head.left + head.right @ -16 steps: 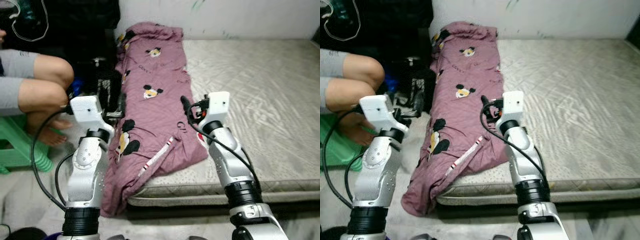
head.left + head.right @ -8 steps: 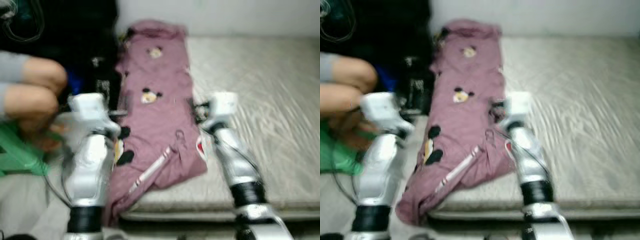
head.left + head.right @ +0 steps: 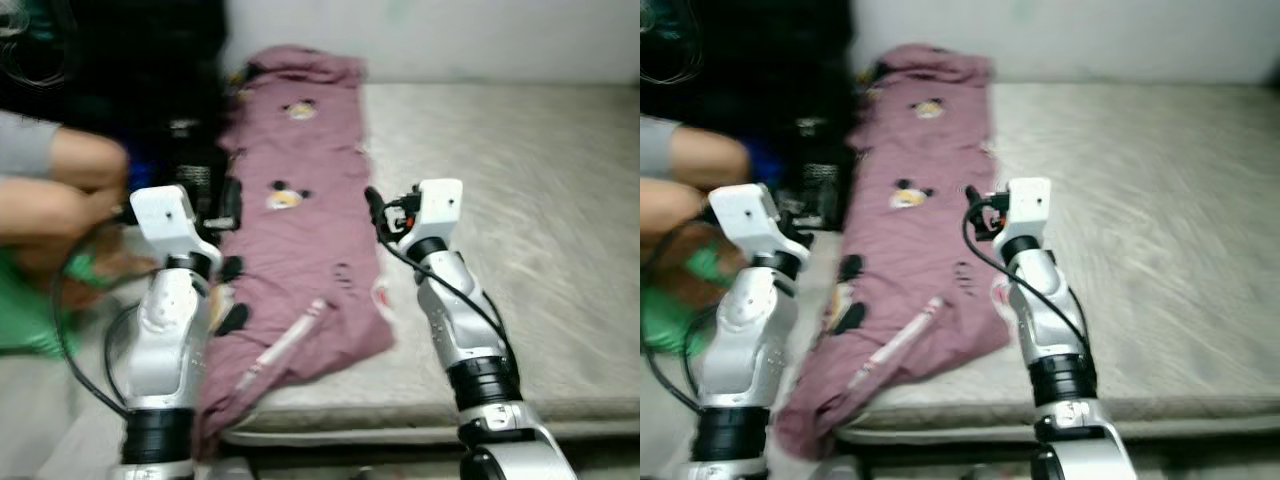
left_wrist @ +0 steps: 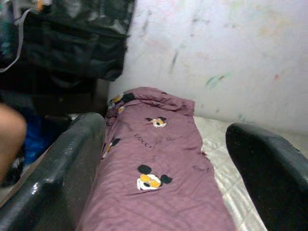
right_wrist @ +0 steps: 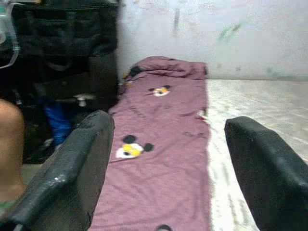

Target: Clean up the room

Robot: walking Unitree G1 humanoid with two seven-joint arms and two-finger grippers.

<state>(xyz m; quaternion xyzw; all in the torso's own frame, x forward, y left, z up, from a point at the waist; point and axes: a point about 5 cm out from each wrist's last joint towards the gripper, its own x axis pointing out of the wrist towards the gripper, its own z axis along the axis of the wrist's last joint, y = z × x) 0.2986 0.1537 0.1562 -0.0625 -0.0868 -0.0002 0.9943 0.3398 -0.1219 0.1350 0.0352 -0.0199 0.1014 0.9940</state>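
standing here at the foot of the bed, both silver arms are raised in front of the robot. the left gripper [image 4: 163, 168] has its two black fingers [image 4: 57, 178] spread wide with nothing between them, not touching anything, held up near the left edge of the mattress [image 3: 520, 200] beside where the cover droops off. the right gripper [image 5: 163, 163] is the same deal, fingers [image 5: 67, 173] splayed wide and holding nothing, hovering above the mattress just beside the right edge of the cover.

the thing that needs tidying is the mauve cartoon-mouse blanket [image 3: 300, 210]. it's laid in a long rumpled strip down the left side of the mattress, near end slumping over the corner toward the floor, far end bunched up against the white wall [image 4: 216, 53]. the rest of the mattress to the right is bare grey quilted fabric.

off to the left a person is sitting, bare knee [image 3: 95, 160] and the leg of grey shorts [image 3: 25, 145] in view, on something green [image 3: 25, 310], can't tell exactly what since it's blurry. past them, dark bags or luggage [image 5: 62, 33] are stacked against the wall, with a white cord [image 4: 14, 53] dangling over the front.
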